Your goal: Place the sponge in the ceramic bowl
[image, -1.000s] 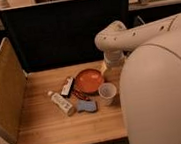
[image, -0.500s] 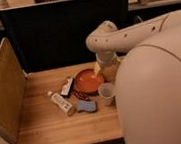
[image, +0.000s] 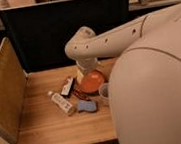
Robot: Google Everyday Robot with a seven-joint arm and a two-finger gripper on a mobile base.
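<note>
The light-blue sponge (image: 86, 106) lies flat on the wooden table (image: 46, 128), just in front of the ceramic bowl (image: 93, 81), which is orange-red and glossy. My white arm reaches in from the right and bends down behind the bowl. My gripper (image: 86, 71) hangs at its end over the bowl's far left rim, well above and behind the sponge. The arm's bulk hides the cup's right side.
A white tube-shaped bottle (image: 61, 102) lies left of the sponge. A small red-white-black box (image: 67, 86) sits left of the bowl, and a translucent cup (image: 105, 92) stands at its front right. A wooden side panel (image: 3, 94) bounds the table's left.
The arm's elbow has swung steadily leftward, bringing the gripper from right of the bowl to over its far left rim. The sponge and the other objects have stayed put.
</note>
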